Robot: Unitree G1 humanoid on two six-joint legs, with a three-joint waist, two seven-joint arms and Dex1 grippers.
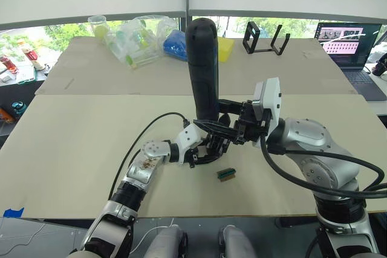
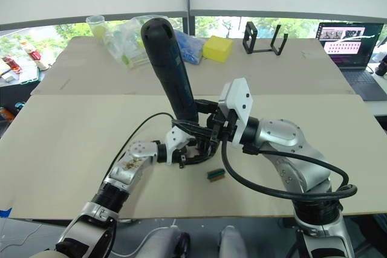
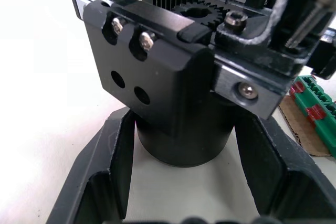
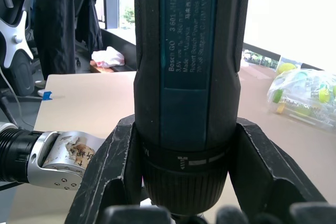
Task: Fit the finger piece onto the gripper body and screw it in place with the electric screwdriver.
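The gripper body [image 3: 184, 124], a black mechanism with a round base and a toothed gear on top, stands on the beige table [image 1: 84, 149]. My left gripper [image 1: 204, 153] is shut on its base, one finger on each side. A black block [image 3: 149, 56] with two screws and two empty holes sits on the body's top; I cannot tell whether it is the finger piece. My right gripper [image 1: 213, 126] is shut on the electric screwdriver [image 1: 202, 70], held upright with its tip down over the body. Its thin metal bit [image 3: 308, 20] shows at the body's upper edge.
A small green-and-brown block [image 1: 226, 174] lies on the table just right of the body. A black cable [image 1: 136, 143] loops over the table to my left arm. On the far table are plastic bags of cups [image 1: 136, 40], a yellow block [image 2: 217, 48], a black stand [image 1: 263, 38] and a laptop [image 1: 351, 43].
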